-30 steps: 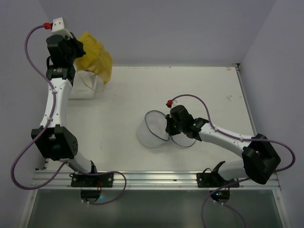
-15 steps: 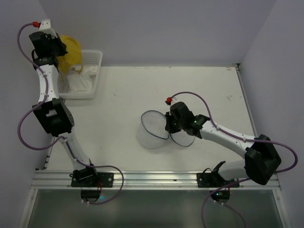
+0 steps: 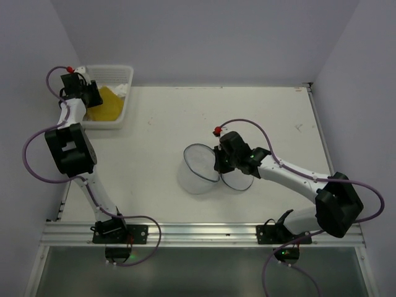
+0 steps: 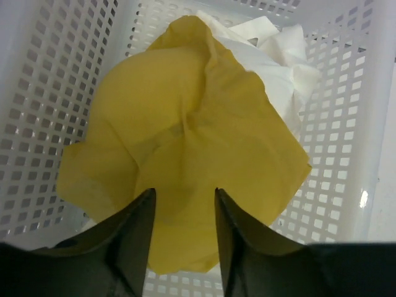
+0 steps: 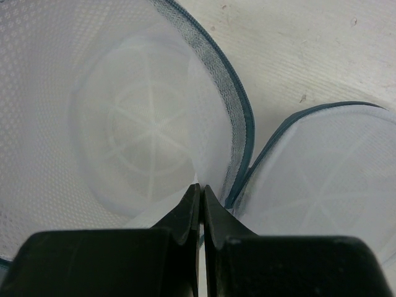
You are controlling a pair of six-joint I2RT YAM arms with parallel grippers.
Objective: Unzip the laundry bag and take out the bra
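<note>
The laundry bag (image 3: 197, 171) lies unzipped in the middle of the table, its white mesh body gaping and its round lid (image 3: 239, 180) flapped off to the right. My right gripper (image 3: 221, 166) is shut on the mesh at the hinge between them; the right wrist view shows the empty body (image 5: 117, 124), the dark zipper rim (image 5: 242, 124) and the gripper (image 5: 201, 187) pinching mesh. The yellow bra (image 3: 106, 102) lies in the white basket at the far left. Just above it my left gripper (image 3: 91, 94) is open, and in the left wrist view that gripper (image 4: 184, 193) stands over the bra (image 4: 185, 124) without holding it.
The white slatted basket (image 3: 121, 72) sits at the table's far left corner, and its wall (image 4: 346, 124) also encloses a white cloth (image 4: 278, 59) under the bra. Purple walls close in behind and on both sides.
My left arm has swung down and brought the yellow bra into the basket, then opened its jaws and let it go. The right gripper has stayed shut on the bag.
</note>
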